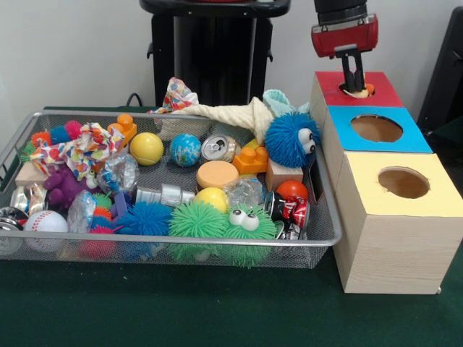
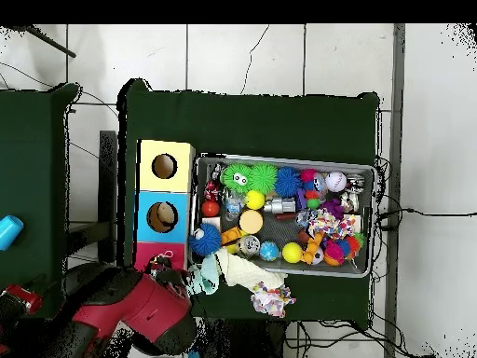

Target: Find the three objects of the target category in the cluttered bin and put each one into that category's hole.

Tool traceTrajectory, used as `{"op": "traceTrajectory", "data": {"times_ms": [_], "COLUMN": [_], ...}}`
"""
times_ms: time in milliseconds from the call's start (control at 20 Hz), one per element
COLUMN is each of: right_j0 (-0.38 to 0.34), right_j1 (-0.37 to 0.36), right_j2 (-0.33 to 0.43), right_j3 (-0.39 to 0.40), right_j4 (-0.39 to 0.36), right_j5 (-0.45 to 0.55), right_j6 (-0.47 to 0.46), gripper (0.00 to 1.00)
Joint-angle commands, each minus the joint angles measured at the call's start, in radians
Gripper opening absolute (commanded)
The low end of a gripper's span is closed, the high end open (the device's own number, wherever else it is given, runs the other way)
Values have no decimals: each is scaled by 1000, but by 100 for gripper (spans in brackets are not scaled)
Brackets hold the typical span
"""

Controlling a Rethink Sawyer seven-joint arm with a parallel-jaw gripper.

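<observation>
While I am holding the end effector (image 1: pixel 354 85) directly above the red box's hole (image 1: pixel 359 90), its fingers are pinching a small pale object (image 1: pixel 356 92) sitting right at the opening.

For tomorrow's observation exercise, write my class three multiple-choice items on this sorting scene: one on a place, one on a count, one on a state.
1. Over which box top is the gripper?
A. red
B. blue
C. yellow

2. How many boxes stand beside the bin?
A. two
B. three
C. four

3. What lies in the hole of the blue box?
A. a ball
B. a can
C. nothing that shows

Answers:
1. A, its fingers reach down to the red box.
2. B, red, blue and the yellow box stand in a row.
3. C, only the bare inside shows.
</observation>
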Motion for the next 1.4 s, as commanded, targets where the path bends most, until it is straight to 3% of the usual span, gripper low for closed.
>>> {"op": "traceTrajectory", "data": {"times_ms": [50, 350, 550, 1000, 1400], "right_j0": [9, 26, 31, 23, -9], "right_j1": [62, 128, 157, 166, 64], "right_j2": [8, -111, -147, -132, -36], "right_j3": [-14, -35, -45, -44, -47], "right_j4": [16, 53, 79, 111, 117], "right_j5": [-202, -373, -415, -403, -325], "right_j6": [388, 395, 396, 397, 387], "gripper": [0, 0, 0, 0, 0]}}
